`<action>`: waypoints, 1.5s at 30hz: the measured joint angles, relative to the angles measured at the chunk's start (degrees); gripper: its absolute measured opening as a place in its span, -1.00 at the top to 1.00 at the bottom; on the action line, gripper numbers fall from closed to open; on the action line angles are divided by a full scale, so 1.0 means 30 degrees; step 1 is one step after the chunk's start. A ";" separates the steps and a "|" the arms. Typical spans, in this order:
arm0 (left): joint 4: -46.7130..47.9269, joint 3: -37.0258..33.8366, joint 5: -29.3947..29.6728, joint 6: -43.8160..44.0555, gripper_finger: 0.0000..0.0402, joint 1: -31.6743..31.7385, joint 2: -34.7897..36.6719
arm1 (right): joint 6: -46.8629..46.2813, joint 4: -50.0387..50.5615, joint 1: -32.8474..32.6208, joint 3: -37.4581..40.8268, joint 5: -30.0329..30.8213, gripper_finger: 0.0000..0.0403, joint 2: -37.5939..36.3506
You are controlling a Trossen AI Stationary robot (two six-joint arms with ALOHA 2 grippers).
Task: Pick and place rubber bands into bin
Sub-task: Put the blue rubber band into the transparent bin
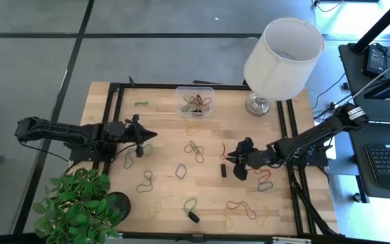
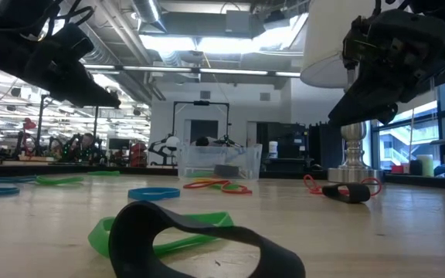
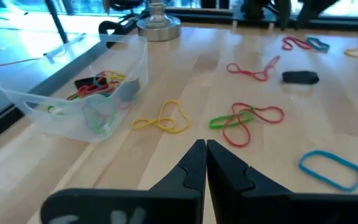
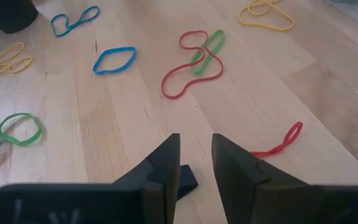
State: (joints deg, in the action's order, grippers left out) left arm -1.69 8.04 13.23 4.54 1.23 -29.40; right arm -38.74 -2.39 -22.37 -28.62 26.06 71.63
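A big wooden table (image 1: 168, 203) holds a white lamp (image 1: 283, 51) at the far right. The small clear bin (image 1: 195, 100) sits at the far middle with some rubber bands (image 1: 196, 104) inside, and more lie all over the table. The left gripper (image 3: 204, 152) hangs over the left side with its fingers pressed together, and the right gripper (image 4: 194, 149) hangs over the right side with a narrow gap, holding nothing.

We see the clear bin (image 1: 195, 100) at the table's far edge, upright, holding a tangle of red, yellow and green bands. Many more rubber bands (image 1: 193, 150) lie scattered flat across the wood.
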 joint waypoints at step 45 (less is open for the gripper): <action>1.2116 1.8298 0.0082 0.0773 0.99 -0.7430 -2.0479 | 0.0146 0.0131 0.0004 0.0000 -0.0016 0.52 0.0003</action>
State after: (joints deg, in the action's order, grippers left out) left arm 34.66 62.94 13.48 6.86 -21.05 -90.84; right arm -38.30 -2.00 -22.36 -28.62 26.02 71.64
